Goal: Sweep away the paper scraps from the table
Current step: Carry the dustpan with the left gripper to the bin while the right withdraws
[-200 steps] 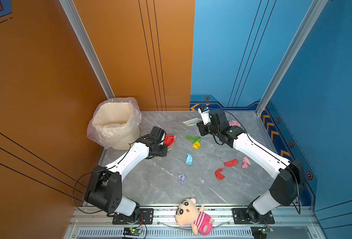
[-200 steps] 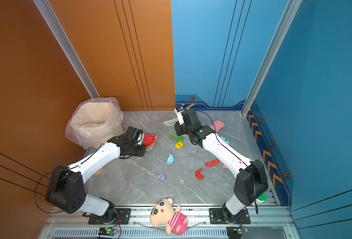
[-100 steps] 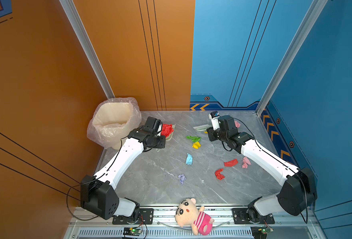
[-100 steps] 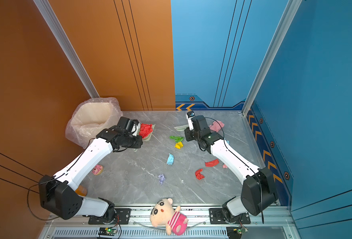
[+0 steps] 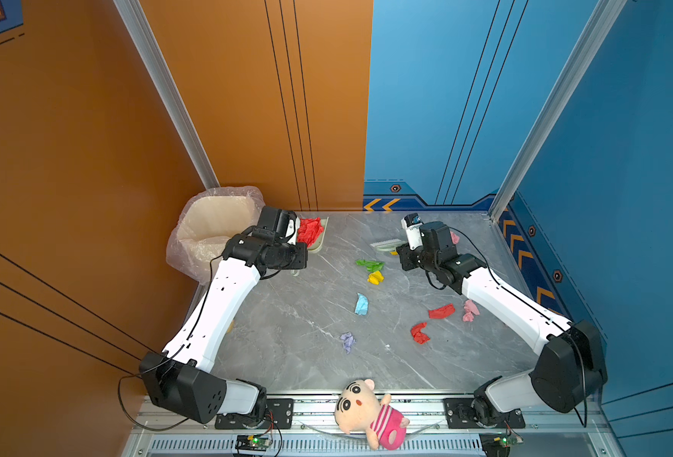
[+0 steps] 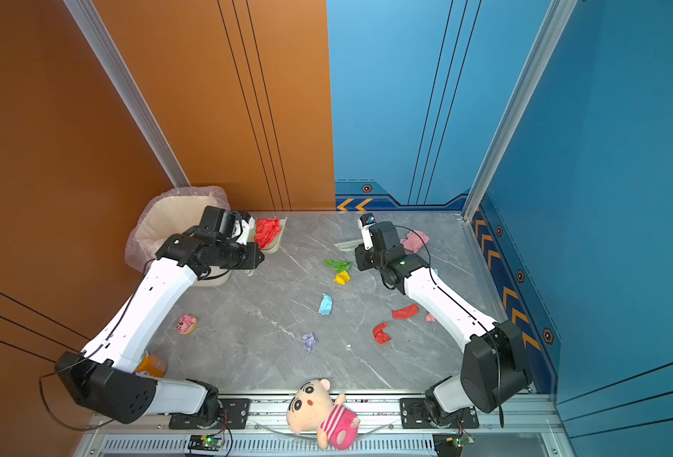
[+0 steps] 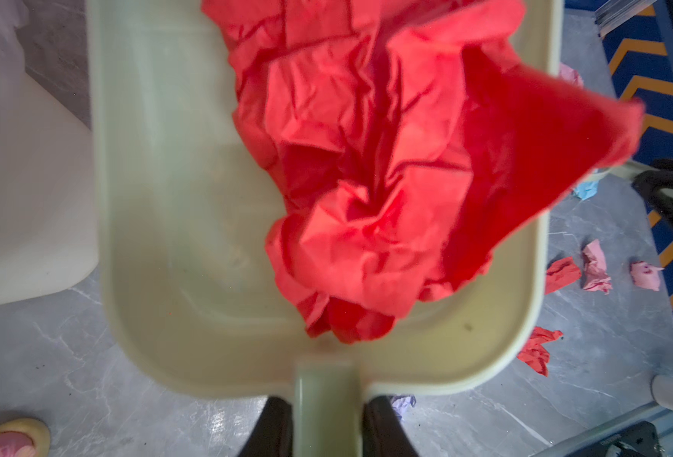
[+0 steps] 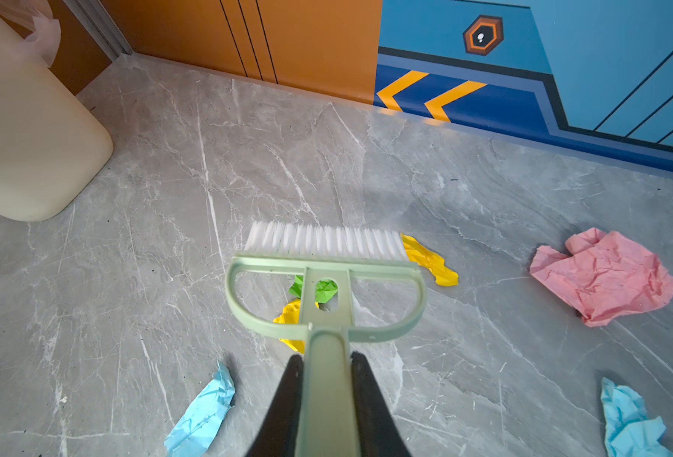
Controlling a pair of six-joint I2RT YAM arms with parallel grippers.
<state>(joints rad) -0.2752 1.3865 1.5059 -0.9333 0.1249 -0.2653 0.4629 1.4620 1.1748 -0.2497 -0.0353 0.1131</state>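
Left jaws: clamped on the dustpan (image 7: pixel 176 237) handle, pan beside the bin (image 5: pixel 212 225), left of centre, for tipping its red wad (image 7: pixel 366 158).
Right jaws: closed on the brush (image 8: pixel 327 269) handle, bristles by a yellow scrap (image 8: pixel 429 261), likely next.
Paper scraps (image 5: pixel 361 304): mostly loose, tabletop (image 5: pixel 287 348) centre and right.

Left arm (image 5: pixel 224 304) and right arm (image 5: pixel 512 302) reach forward (elbows bent), left pincer (image 7: pixel 327 415) and right pincer (image 8: pixel 325 395) clamped tight.

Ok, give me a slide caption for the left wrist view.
Left gripper holds pale green plastic dustpan carrying crumpled red paper scrap above grey marble table.
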